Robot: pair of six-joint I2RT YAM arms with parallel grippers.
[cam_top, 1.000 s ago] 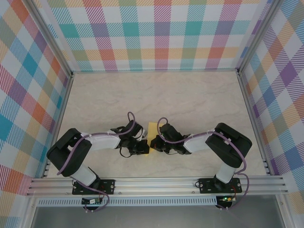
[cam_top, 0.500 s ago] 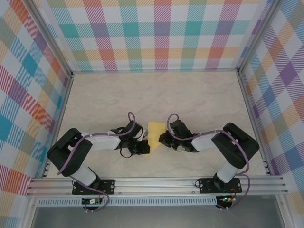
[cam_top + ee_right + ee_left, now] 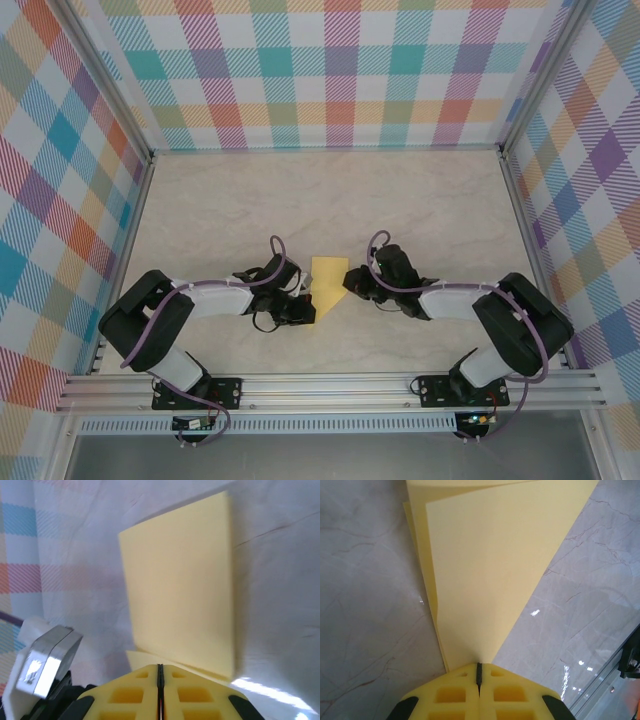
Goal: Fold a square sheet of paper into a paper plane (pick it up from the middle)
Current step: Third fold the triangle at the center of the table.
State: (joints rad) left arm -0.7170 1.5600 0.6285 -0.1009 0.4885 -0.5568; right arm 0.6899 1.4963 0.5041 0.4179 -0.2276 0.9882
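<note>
The square sheet of paper (image 3: 328,276) lies folded into a pale-yellow pointed shape on the marble table between my two grippers. In the left wrist view the paper (image 3: 490,570) narrows toward my left gripper (image 3: 479,666), which is shut, and its layered tip runs under the fingertips. From above, the left gripper (image 3: 305,309) sits on the paper's near left corner. My right gripper (image 3: 350,280) is at the paper's right edge. Its jaws (image 3: 160,667) are shut, a flat layer passes under them, and a flap (image 3: 180,595) rises beyond. I cannot tell whether either gripper pinches the paper.
An aluminium rail (image 3: 330,385) runs along the near table edge, also seen as a rail (image 3: 620,680) at the lower right of the left wrist view. Plaid walls and metal posts (image 3: 520,200) close in the sides and back. Bare marble table (image 3: 330,200) stretches behind the paper.
My right gripper has slid right and slightly back, from over the paper to its right edge, uncovering more of the yellow sheet. The left gripper has stayed put.
</note>
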